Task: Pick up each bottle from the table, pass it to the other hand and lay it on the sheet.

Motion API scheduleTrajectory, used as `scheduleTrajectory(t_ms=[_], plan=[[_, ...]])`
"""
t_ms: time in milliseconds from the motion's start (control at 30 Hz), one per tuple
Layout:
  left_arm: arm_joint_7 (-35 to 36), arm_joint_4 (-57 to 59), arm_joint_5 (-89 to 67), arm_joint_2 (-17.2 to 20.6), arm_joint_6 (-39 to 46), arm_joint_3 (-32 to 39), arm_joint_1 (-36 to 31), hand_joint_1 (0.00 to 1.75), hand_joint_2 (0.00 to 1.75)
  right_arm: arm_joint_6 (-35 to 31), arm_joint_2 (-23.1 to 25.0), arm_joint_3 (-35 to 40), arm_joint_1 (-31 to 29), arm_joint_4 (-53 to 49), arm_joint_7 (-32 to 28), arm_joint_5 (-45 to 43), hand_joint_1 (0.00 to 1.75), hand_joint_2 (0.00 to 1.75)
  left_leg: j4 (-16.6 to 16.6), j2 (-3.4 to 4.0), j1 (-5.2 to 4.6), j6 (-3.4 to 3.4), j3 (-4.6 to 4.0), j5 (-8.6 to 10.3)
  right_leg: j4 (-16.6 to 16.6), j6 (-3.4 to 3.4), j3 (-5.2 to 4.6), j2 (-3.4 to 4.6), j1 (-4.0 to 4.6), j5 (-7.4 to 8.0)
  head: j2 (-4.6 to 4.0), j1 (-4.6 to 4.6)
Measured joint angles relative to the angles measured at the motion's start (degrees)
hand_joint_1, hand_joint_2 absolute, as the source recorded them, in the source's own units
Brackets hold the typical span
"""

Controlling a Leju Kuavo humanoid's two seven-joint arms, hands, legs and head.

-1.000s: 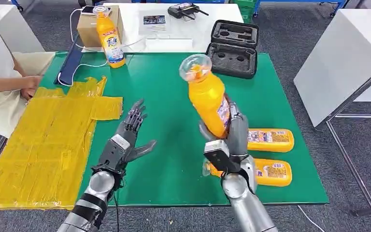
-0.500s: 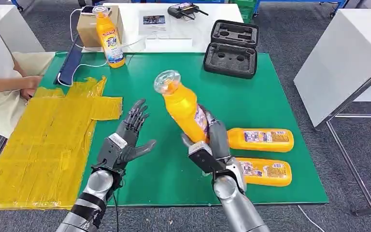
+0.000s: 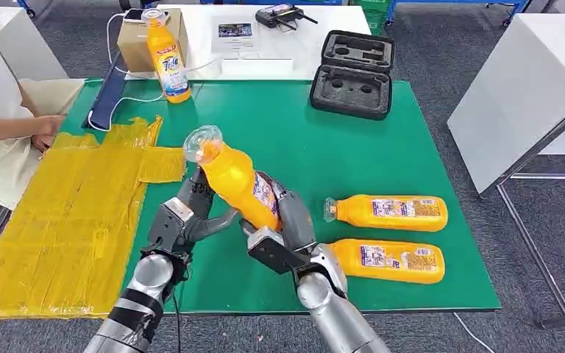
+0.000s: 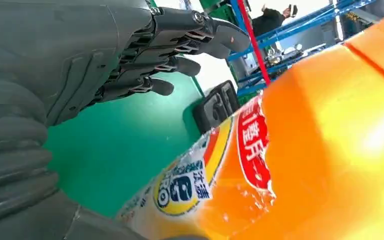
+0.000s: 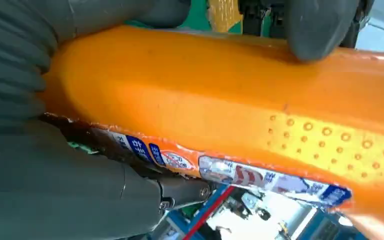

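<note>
above the green worktop, a bottle between two hands

over the middle of the green worktop (image 3: pixel 301 147) the right hand (image 3: pixel 283 228) grips an orange bottle (image 3: pixel 239 184) around its lower body, tilted so its clear cap leans toward the yellow sheet (image 3: pixel 66 220). the left hand (image 3: pixel 187 217) sits just beside the bottle with fingers spread, holding nothing; whether it touches the bottle i cannot tell.

containers: the held bottle is a laundry detergent bottle. two more bottles lie on their sides near the worktop's right edge, a farther lying bottle (image 3: pixel 390 212) and a nearer lying bottle (image 3: pixel 386 259), close and roughly parallel, caps pointing left. a fourth, standing bottle (image 3: pixel 168 59) is upright at the far left corner in front of a cardboard box (image 3: pixel 132 44). a black case (image 3: pixel 353 73) lies open at the far edge, its foam wells holding nothing visible.

the left wrist view shows the bottle's label (image 4: pixel 250 145) with red and yellow print and the dark fingers (image 4: pixel 180 40) extended apart from it. the right wrist view shows the thumb (image 5: pixel 320 25) pressed on the bottle's orange body and a raised dot pattern on the plastic. the head view adds a person's arm (image 3: pixel 7 129) at the left, by the sheet.
</note>
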Motion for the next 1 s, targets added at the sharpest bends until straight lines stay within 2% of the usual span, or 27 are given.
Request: scheduleTrajectory(t_ms=[333,800,833,867,900,1000], plan=[[-0.5,1.5,0.7,-0.2,-1.1,-0.1,-0.9,0.0,1.75,-0.8,1.5,3.5,-3.2,5.0,0.2,0.3,1.75,1.75,0.0,0.02,0.01,-0.01,0.0,0.01,0.0,0.0,-0.01,0.01,0.0,0.0,0.0,0.0],[-0.5,2.0,2.6,-0.5,-2.8,-0.6,-1.3,0.0,1.75,-0.9,2.0,5.3,-4.1,8.3,0.3,0.4,1.75,1.75,0.0,0.03,0.01,-0.01,0.01,0.01,0.0,0.0,-0.02,0.01,0.0,0.0,0.0,0.0],[-0.5,2.0,2.8,-0.5,-2.9,-0.6,-1.3,0.44,1.75,-1.1,2.0,5.4,-4.3,8.6,0.3,0.5,1.75,1.75,0.0,0.03,0.01,-0.01,0.01,0.01,0.0,0.0,-0.03,0.01,0.0,0.0,0.0,0.0],[-0.5,2.0,3.0,-0.5,-2.9,-0.5,-1.3,1.62,1.75,-1.3,2.2,5.5,-4.5,9.3,0.3,0.5,1.75,1.75,0.0,0.03,0.01,-0.01,0.01,0.01,0.0,0.0,-0.03,0.01,0.0,0.0,0.0,0.0],[-0.5,2.0,3.3,-0.5,-2.9,-0.5,-1.3,1.75,1.75,-1.5,2.3,5.7,-4.8,9.8,0.2,0.5,1.75,1.75,0.0,0.04,0.01,-0.01,0.01,0.01,0.0,0.0,-0.03,0.01,0.0,0.0,0.0,0.0],[-0.5,2.0,3.9,-0.5,-2.8,-0.5,-1.2,1.75,1.75,-2.0,2.4,6.0,-5.4,11.0,0.1,0.5,1.75,1.75,0.0,0.03,0.01,-0.01,0.01,0.01,0.0,0.0,-0.04,0.01,0.0,0.0,0.0,-0.02]])
